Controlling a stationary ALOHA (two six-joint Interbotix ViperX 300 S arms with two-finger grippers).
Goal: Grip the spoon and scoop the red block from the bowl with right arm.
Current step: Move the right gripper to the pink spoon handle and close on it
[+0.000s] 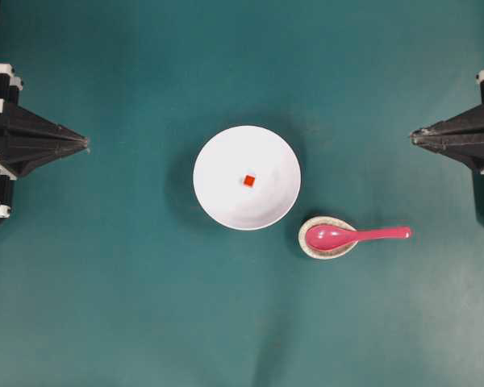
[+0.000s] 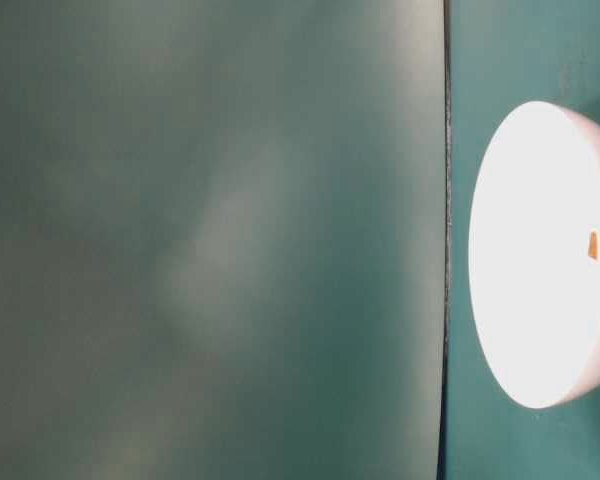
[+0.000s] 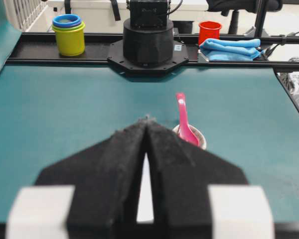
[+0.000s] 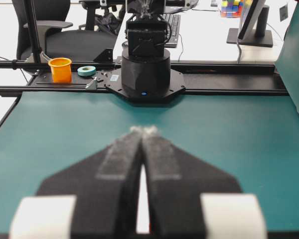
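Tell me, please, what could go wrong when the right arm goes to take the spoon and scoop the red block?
1. The spoon lies with its scoop on a small spoon rest; a grasp on the handle may tip or drag both.
2. The red block is tiny and sits alone mid-bowl; the scoop may push it around instead of lifting it.
3. The right gripper is shut, so it must open before the grasp.

I'm seeing a white bowl [image 1: 218,201], a red block [image 1: 248,181], a pink spoon [image 1: 363,235] at four o'clock, a speckled grey-white rest [image 1: 316,251], teal table [image 1: 105,306].
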